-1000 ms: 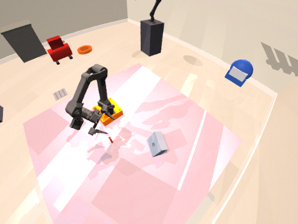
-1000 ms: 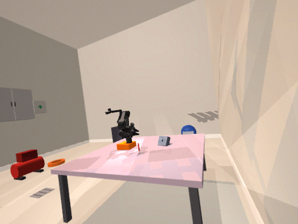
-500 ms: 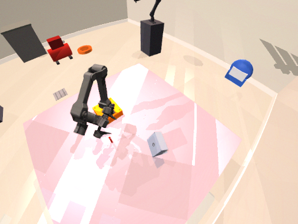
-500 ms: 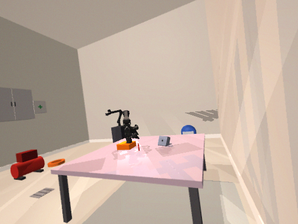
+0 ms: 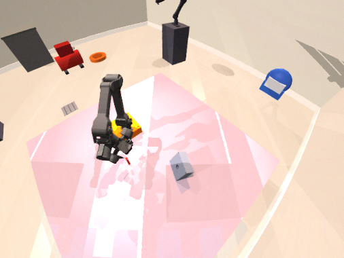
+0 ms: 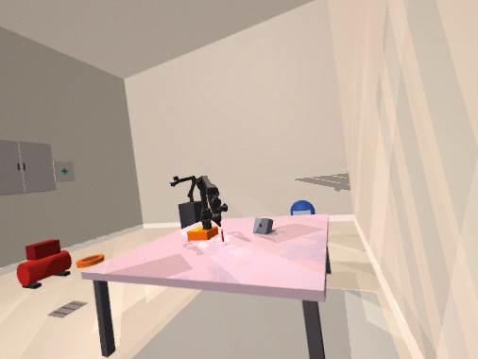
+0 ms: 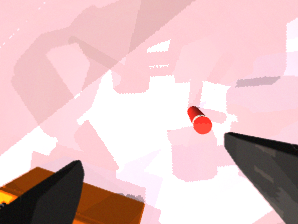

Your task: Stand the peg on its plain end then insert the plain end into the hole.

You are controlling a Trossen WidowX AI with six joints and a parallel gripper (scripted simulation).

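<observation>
The red peg point(image 5: 128, 161) point(image 6: 222, 236) point(image 7: 194, 113) stands upright on the table point(image 5: 204, 136) point(image 6: 156, 269), with its white band near the top end. My gripper point(image 5: 126, 155) point(image 7: 154, 152) is open and empty, above the peg and pointing down. In the wrist view the peg's top shows beyond the fingertips, nearer the right finger, and no finger touches it. The grey sloped panel point(image 5: 184, 168) point(image 6: 266, 227) stands apart from the peg, to its right in the top and exterior views. Its single hole point(image 5: 177, 166) point(image 6: 260, 226) is empty. The panel is outside the wrist view.
An orange block point(image 5: 136, 132) point(image 6: 202, 234) point(image 7: 112, 202) sits at the arm's base, close to the peg, and shows at the lower left of the wrist view. Bright light patches and shadows cross the table top around the peg.
</observation>
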